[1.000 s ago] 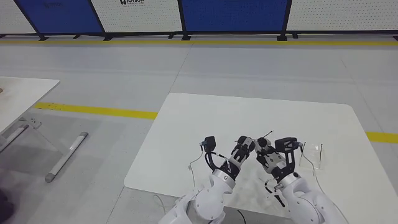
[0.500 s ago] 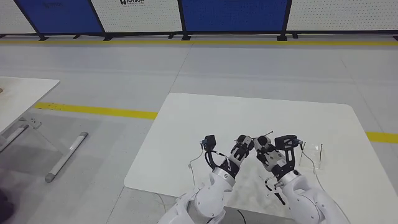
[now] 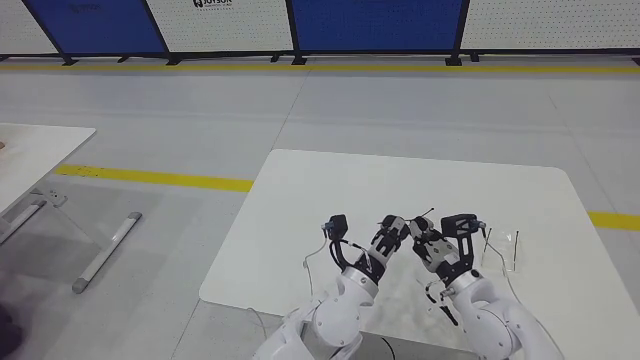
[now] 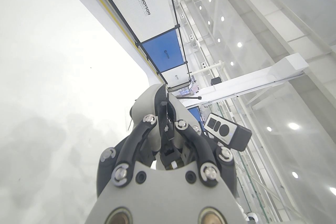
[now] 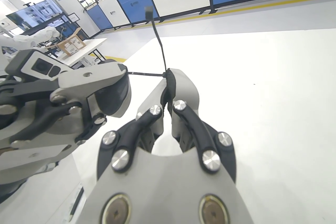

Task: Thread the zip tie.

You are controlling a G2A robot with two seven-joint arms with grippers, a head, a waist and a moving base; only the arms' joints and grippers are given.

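Top view: white table [image 3: 400,185] (grey floor [image 3: 200,120])

Table [image 3: 300,210]: under both arms.
Left gripper [image 5: 125,73]: just beside the right gripper [image 5: 168,77], above the table's near part.
Zip tie [image 5: 158,41]: clamped in both grippers, spanning between them, one end rising above the right gripper.
Loose strips [image 3: 500,247]: on the table, right of the right gripper.

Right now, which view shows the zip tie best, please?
The right wrist view: the zip tie runs from the right gripper up to its head. The top view gives a thin dark line; the left wrist view, barely a sliver.
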